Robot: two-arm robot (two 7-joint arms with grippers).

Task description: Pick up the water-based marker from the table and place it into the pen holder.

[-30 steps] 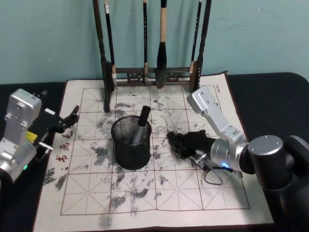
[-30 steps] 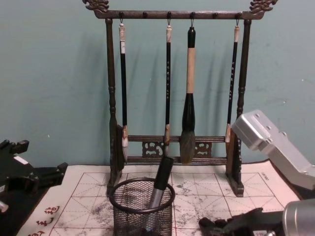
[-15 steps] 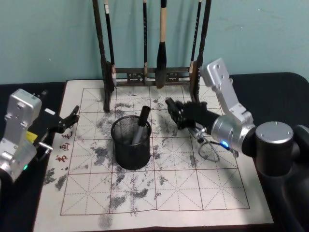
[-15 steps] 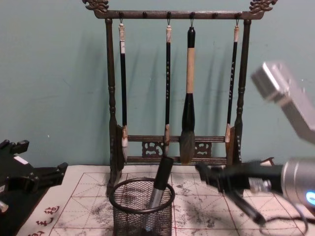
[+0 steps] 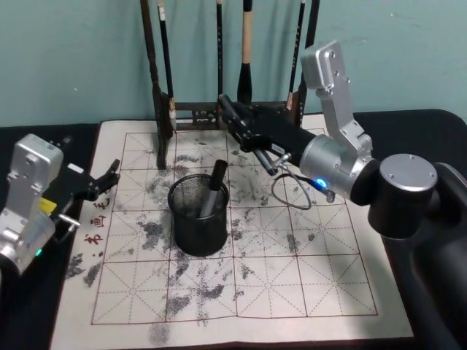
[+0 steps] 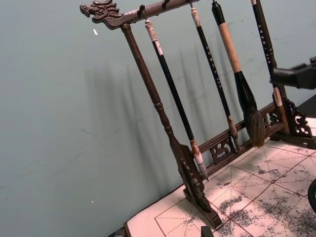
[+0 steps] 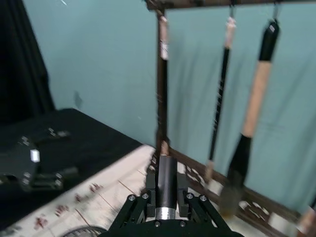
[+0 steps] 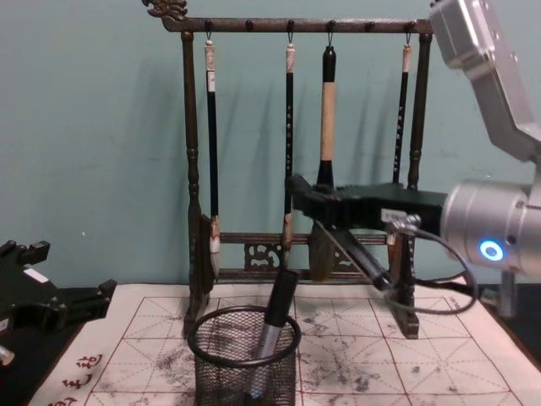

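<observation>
My right gripper (image 5: 243, 130) hangs in the air in front of the brush rack, above and behind the pen holder (image 5: 198, 215). It is shut on a dark water-based marker (image 7: 167, 180) with a silver band, which slants down under the hand (image 8: 359, 258). The pen holder (image 8: 243, 359) is a black mesh cup on the stained grid mat of the table (image 5: 314, 292). Another marker (image 5: 213, 188) leans inside it. My left gripper (image 5: 109, 176) rests open at the mat's left edge, far from the cup.
The tall dark wooden rack (image 8: 193, 169) with several hanging brushes (image 8: 325, 169) stands at the back of the mat, close behind my right gripper. A loose cable (image 5: 292, 191) loops under the right wrist. The mat's front half lies bare apart from ink stains.
My right gripper has lifted off the mat to the right of the pen holder and swung up, back and to the left with the marker. The left arm has stayed still.
</observation>
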